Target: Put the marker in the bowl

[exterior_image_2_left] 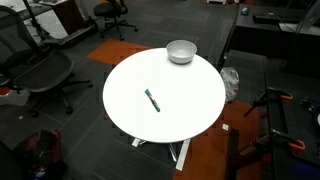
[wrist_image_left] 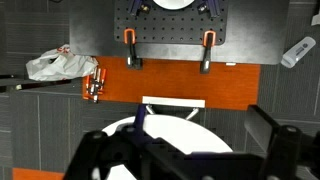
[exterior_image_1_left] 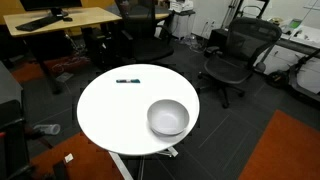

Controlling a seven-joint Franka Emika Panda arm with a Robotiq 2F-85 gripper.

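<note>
The marker (exterior_image_1_left: pixel 127 81) lies on the white tabletop (exterior_image_1_left: pixel 110 112), well apart from the bowl (exterior_image_1_left: pixel 168 117). The gripper (wrist_image_left: pixel 188 150) hangs wide open, holding nothing.

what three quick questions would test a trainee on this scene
1. True or false: the marker lies inside the bowl.
2. Where does the bowl sit? A) at the middle of the table B) near the table's edge C) on the floor
3. Fill in: the round table top is ___ in colour.
Key: 1 false; 2 B; 3 white
</note>
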